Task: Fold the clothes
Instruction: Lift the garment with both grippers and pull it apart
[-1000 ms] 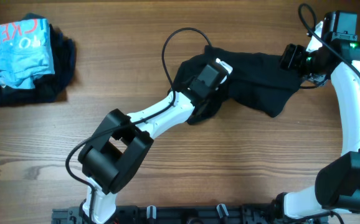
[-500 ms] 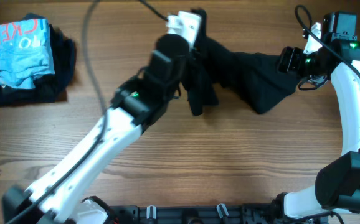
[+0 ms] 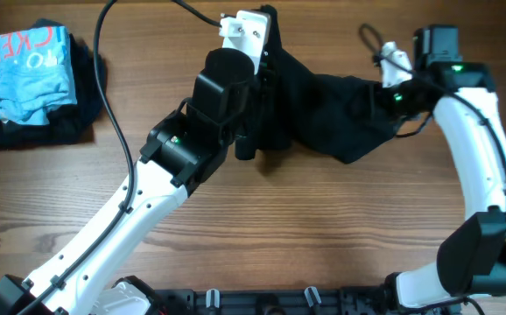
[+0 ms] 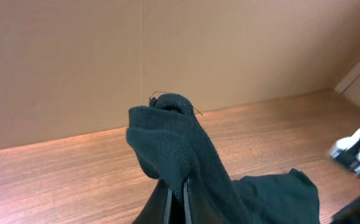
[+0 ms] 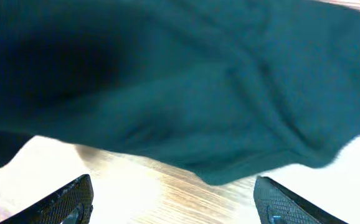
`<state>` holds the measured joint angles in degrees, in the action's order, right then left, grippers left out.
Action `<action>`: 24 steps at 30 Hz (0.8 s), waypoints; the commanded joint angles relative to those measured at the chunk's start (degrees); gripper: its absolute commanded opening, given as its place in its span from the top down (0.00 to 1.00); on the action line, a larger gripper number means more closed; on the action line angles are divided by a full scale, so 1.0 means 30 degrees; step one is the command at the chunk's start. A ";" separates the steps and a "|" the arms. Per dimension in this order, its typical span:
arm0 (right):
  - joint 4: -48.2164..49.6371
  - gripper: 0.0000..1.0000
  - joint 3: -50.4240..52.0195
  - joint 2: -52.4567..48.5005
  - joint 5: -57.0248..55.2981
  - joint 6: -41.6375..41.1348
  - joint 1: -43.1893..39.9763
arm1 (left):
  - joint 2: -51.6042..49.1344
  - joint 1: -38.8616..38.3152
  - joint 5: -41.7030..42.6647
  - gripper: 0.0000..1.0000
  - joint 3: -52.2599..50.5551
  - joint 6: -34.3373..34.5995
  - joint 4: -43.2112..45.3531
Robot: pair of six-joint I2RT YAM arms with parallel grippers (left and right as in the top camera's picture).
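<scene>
The clothes, a black T-shirt, stretches across the back middle of the wooden table. My left gripper is shut on its left end and holds it raised, so a fold hangs down beside the arm. In the left wrist view a bunch of the T-shirt stands up from the closed left gripper. My right gripper is at the T-shirt's right end. In the right wrist view the right gripper is open, with the T-shirt's hem just ahead of the fingers and only bare table between them.
At the far left lies a pile: a light-blue garment with red lettering on top of dark clothing. A plain wall rises behind the table. The left arm's cable loops over the table.
My left gripper has lifted the T-shirt's left end up and toward the back. The right arm has shifted left toward the T-shirt's right end, its gripper still open.
</scene>
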<state>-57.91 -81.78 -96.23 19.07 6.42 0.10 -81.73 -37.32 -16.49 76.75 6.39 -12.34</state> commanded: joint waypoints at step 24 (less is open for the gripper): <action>0.2739 0.29 0.3978 -0.0568 -0.1668 -0.4568 0.1362 | 0.1253 0.0197 -0.4036 0.96 0.0211 -0.0117 0.6907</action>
<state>-50.46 -69.87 -97.41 9.52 -7.94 4.19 -81.41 -37.32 -26.46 76.62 6.33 4.78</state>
